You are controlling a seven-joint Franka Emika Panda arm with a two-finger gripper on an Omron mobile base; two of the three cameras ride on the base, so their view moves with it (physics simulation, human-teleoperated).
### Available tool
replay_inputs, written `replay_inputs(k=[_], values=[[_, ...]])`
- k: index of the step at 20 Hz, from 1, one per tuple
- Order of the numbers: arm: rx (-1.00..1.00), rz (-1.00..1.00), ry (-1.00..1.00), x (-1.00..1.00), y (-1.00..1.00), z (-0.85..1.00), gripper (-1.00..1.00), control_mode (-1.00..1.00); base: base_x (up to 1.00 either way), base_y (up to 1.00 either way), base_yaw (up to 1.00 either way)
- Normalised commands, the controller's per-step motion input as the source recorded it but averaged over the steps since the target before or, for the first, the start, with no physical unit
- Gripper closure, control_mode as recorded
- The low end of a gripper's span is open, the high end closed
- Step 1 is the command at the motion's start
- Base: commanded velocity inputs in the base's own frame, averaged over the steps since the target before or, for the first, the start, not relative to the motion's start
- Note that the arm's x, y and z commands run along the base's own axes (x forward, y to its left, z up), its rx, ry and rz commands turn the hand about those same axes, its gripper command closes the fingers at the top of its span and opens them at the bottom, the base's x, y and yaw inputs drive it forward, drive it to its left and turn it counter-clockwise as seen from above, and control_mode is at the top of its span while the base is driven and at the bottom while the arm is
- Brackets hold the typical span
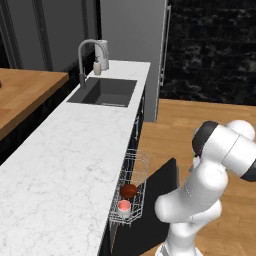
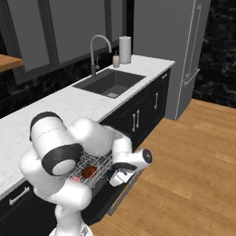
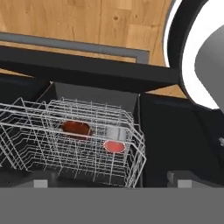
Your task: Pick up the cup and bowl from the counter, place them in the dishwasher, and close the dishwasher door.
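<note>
Cup and bowl sit side by side in the pulled-out dishwasher rack. Door hangs open. Gripper beside rack; finger spacing cannot be told.

Home kitchen, marble counter, sink, faucet, open dishwasher, fridge

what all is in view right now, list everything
cup: 1, pale outside and pink-red inside, in the rack
bowl: 1, dark red-brown, in the rack beside the cup
rack: 1, silver wire, pulled out over the door
door: 1, black, open
counter: 1, white marble
sink: 1, dark, set in the counter
faucet: 1, silver, behind the sink
soap bottle: 1, pale, by the faucet
fridge: 1, grey, past the counter's end
floor: wood
arm: 1, white, by the door
</note>
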Motion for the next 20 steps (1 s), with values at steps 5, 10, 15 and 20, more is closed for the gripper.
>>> replay_inputs(k=[5, 10, 15, 20], values=[[0.32, 0.00, 0.14, 0.00, -1.00, -0.87, -1.00, -1.00, 0.00, 0.00, 0.00], [0.40, 0.00, 0.12, 0.01, -0.90, -0.85, -1.00, -1.00, 0.00, 0.00, 0.00], [0.39, 0.03, 0.19, 0.28, -0.22, -0.77, -1.00, -1.00, 0.00, 0.00, 0.00], [0.34, 0.05, 0.21, 0.51, 0.04, -0.76, -1.00, -1.00, 0.00, 0.00, 0.00]])
